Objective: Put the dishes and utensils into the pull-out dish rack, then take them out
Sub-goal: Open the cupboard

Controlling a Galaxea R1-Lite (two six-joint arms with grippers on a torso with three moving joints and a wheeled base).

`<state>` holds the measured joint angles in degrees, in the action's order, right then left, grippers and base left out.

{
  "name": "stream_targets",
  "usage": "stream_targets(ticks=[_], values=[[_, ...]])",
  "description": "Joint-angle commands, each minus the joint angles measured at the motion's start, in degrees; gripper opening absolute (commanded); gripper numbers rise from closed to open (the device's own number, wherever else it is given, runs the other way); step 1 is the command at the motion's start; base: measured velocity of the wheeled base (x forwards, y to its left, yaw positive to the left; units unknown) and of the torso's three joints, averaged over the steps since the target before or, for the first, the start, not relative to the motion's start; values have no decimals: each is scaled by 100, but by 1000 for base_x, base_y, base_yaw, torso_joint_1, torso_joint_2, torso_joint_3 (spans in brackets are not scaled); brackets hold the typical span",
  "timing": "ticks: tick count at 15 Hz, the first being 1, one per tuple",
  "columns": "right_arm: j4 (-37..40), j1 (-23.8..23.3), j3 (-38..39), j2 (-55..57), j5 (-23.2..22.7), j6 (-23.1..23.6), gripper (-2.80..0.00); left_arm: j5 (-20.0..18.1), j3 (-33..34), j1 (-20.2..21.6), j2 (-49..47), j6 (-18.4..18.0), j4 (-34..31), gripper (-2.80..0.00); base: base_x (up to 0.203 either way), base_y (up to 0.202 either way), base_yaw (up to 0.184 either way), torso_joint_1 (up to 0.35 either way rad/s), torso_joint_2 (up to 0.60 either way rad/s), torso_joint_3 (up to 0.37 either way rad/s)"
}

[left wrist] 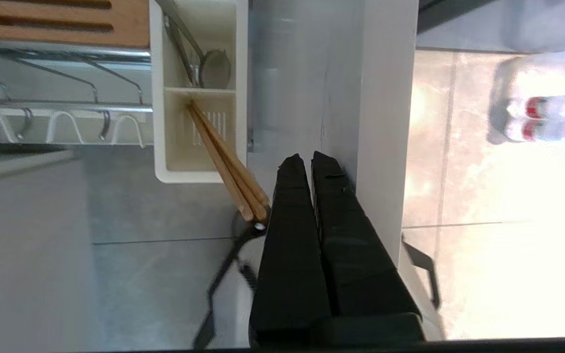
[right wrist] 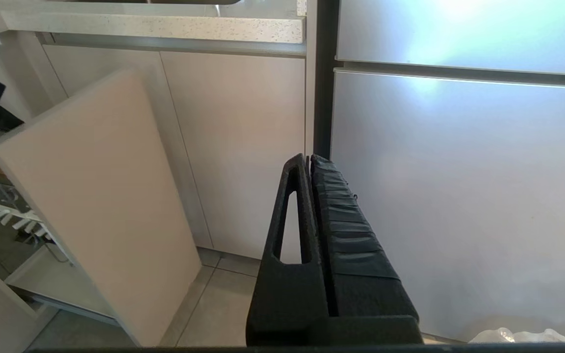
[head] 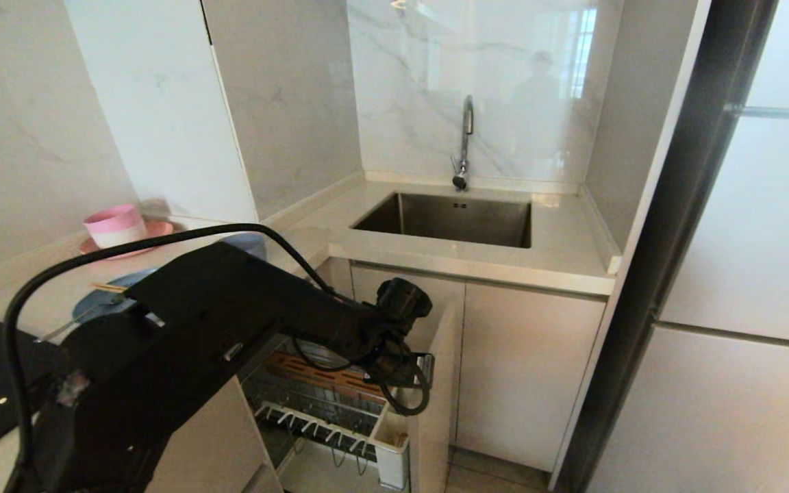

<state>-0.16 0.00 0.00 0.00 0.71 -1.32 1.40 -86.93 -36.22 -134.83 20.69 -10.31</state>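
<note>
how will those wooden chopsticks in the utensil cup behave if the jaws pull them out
The thin light-brown wooden chopsticks look stiff and probably light. Leaning loose in the white plastic utensil cup, they may split apart or slip unless pinched together. Being slim and smooth, they could roll once laid flat.

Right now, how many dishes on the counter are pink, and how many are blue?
Pink: 2 (pink bowl, pink plate)
Blue: 2 (blue bowl, blue plate)
Total: 4
</note>
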Motion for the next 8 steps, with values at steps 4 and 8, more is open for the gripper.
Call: stream_targets(ticks=[4, 8], values=[[-2, 0, 0, 0, 0, 0, -280, 275, 1, -166, 9, 66, -6, -280, 0, 0, 0, 0, 0, 0], [-2, 0, 0, 9, 0, 0, -280, 820, -32, -56, 95, 40, -6, -280, 0, 0, 0, 0, 0, 0]])
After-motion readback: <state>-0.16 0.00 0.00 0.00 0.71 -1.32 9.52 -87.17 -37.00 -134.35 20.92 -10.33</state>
